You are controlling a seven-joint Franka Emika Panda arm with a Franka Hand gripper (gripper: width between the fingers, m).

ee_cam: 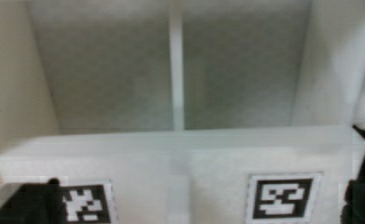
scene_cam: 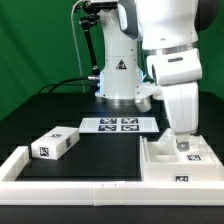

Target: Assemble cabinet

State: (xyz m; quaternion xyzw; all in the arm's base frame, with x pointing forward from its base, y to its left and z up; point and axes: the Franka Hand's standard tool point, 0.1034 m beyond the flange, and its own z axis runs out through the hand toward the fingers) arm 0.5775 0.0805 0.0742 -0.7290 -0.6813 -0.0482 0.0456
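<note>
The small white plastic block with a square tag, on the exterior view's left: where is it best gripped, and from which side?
Likely from above, across the two long sides of the small white plastic block, at mid-length. It lies flat on the black table with both long sides free.

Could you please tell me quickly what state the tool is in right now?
Tool: down at the cabinet; it cannot be told whether it is open or gripping.

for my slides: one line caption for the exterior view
Gripper at the white cabinet shell on the exterior view's right, with a tagged drawer block lying apart on the black table.
</note>
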